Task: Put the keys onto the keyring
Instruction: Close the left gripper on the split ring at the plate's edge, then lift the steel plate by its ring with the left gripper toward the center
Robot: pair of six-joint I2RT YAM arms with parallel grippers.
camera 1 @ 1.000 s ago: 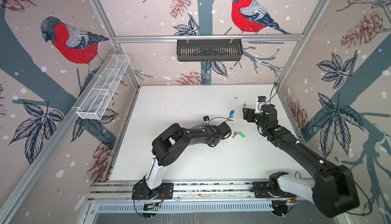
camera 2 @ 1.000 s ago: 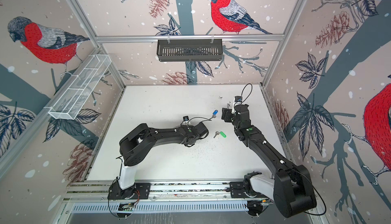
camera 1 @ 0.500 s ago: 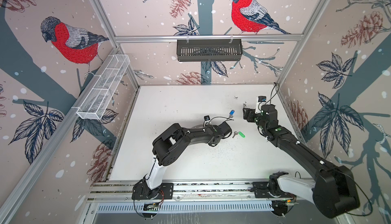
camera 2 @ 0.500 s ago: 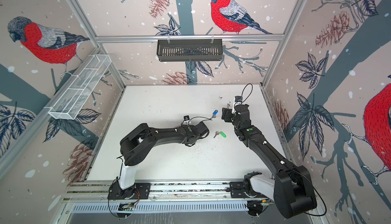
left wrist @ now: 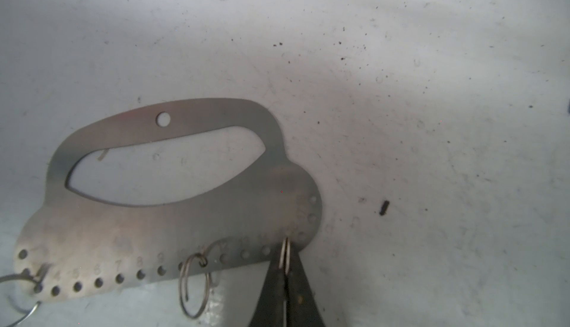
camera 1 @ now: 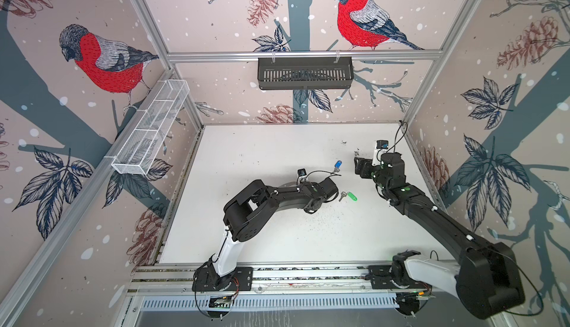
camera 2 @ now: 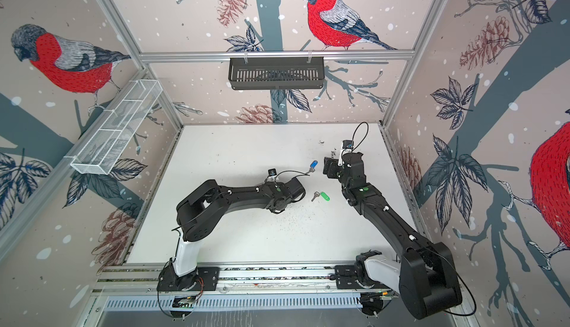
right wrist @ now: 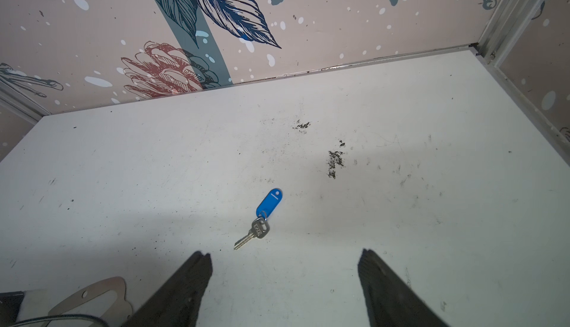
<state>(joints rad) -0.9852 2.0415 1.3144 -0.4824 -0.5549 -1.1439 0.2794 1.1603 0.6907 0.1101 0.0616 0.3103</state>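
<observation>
Your left gripper (left wrist: pixel 287 263) is pinched tight on a small ring (left wrist: pixel 286 246) at the keyring (left wrist: pixel 172 229) edge, and your right gripper (right wrist: pixel 283 263) gapes empty. Both keys lie loose on the table: the blue-tagged key (right wrist: pixel 261 220), and in a top view the green-tagged key (camera 1: pixel 348 196) at its five o'clock. Nothing threaded yet.

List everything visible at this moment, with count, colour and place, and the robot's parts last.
table: one, white, speckled with dark crumbs
green-tag key: one, silver with a green tag, flat on the table between the arms
blue-tag key: one, silver with a blue tag, on the table farther back
keyring: one, grey, flat on the table beneath the left arm
split rings: three seen, silver, in the keyring's edge holes
mesh basket: one, white, left wall
slotted basket: one, black, back wall
left gripper: black, fingers shut on one split ring
right gripper: black, fingers open above the table
</observation>
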